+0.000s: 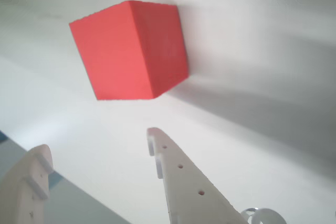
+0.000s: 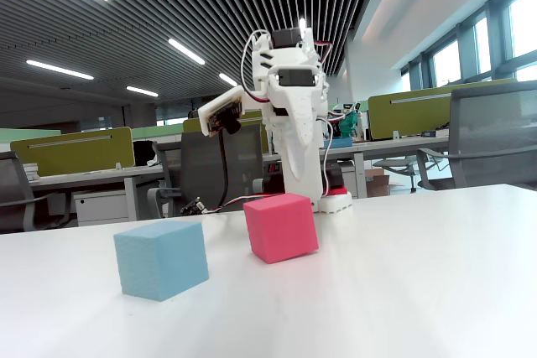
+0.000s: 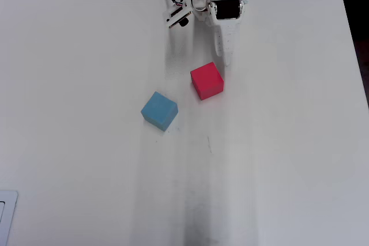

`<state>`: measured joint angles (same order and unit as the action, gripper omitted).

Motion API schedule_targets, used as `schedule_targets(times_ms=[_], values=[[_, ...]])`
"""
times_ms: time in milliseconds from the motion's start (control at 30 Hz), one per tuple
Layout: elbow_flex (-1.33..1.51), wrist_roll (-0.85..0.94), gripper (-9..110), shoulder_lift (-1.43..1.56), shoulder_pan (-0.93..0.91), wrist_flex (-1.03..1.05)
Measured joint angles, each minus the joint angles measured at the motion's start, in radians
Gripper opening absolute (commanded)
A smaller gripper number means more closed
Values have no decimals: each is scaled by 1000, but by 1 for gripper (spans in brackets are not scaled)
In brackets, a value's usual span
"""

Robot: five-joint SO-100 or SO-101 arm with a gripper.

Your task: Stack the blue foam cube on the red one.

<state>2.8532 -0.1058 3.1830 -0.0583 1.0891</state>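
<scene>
A white table in an open-plan office, with green partitions and desk chairs behind in the fixed view, carries everything here; the gripper hangs above it with its two white fingers spread apart and nothing between them, tips aimed toward the red one in the wrist view; the arm is folded close to its base at the far edge of the table, so the task looks barely begun; the red one sits just in front of the gripper tip in the overhead view, resting flat and turned slightly askew; the blue foam cube lies near it, apart and not touching, lower-left in the overhead view, also flat on the table and free to be picked up first; no brand, label or readable writing shows on either cube or on the arm
</scene>
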Motion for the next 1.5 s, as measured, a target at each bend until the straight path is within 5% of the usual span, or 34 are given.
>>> schedule_targets(times_ms=[1200, 1500], values=[[-8, -35, 25, -2, -25, -8], [-417, -143, 25, -364, -150, -18]])
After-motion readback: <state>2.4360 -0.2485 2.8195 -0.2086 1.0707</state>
